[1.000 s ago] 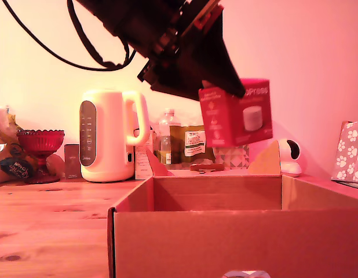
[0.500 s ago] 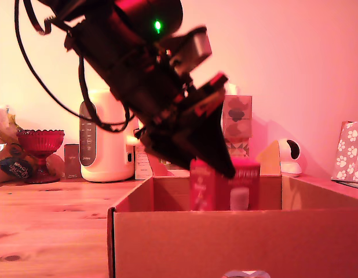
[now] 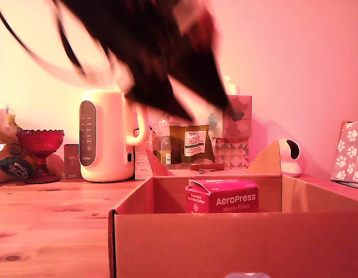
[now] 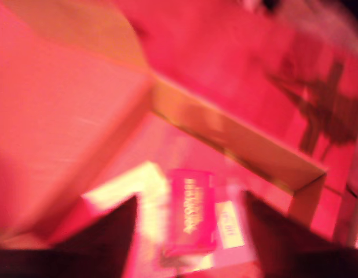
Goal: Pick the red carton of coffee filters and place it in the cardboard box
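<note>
The red carton of coffee filters (image 3: 222,197) lies inside the cardboard box (image 3: 225,243), its white "AeroPress Micro-Filters" lettering facing the exterior camera. My gripper (image 3: 202,110) is a dark motion-blurred shape well above the box, clear of the carton. In the wrist view the two dark fingers (image 4: 109,231) stand wide apart with nothing held. Below the gripper (image 4: 190,243) the carton (image 4: 190,217) rests on the box floor, near a brown wall of the box (image 4: 237,145).
A cream kettle (image 3: 109,136) and a red glass bowl on a stem (image 3: 40,145) stand behind the box at the exterior view's left. Packets and a bottle (image 3: 193,142), a white camera (image 3: 290,156) and a patterned tissue box (image 3: 350,152) sit behind and at the right.
The gripper lowered the carton into the box, let go of it and swung up. The carton now lies free on the box floor.
</note>
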Robot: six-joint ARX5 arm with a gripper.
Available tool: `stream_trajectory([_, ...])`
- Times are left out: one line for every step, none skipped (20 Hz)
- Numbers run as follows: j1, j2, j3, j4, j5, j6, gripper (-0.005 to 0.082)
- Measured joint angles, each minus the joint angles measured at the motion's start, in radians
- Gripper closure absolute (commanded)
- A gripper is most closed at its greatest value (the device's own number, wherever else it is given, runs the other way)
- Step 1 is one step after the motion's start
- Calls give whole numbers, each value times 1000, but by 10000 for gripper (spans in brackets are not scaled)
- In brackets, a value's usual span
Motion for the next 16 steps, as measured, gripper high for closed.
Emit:
stream_trajectory([16,-26,1,-7,-21,6,792])
stream_trajectory([35,-34,2,-8,-39,7,793])
stream_trajectory([58,-35,1,-6,-56,7,793])
stream_trajectory([77,-34,-7,17,-72,8,793])
stream_trajectory([94,-40,-32,59,-75,8,793])
stream_trajectory([114,-59,-74,104,-78,8,793])
stream_trajectory([133,-88,-133,152,-80,2,793])
stream_trajectory([149,-118,-188,191,-81,-12,793])
stream_trajectory([169,-148,-242,229,-81,-23,793])
stream_trajectory([191,-175,-285,266,-86,-42,793])
stream_trajectory([214,-202,-319,293,-98,-60,793])
stream_trajectory([237,-233,-352,320,-108,-61,793])
stream_trajectory([261,-270,-383,334,-119,-87,793])
stream_trajectory([282,-310,-414,350,-136,-109,793])
stream_trajectory([301,-352,-445,362,-157,-132,793])
stream_trajectory([315,-401,-474,362,-172,-135,793])
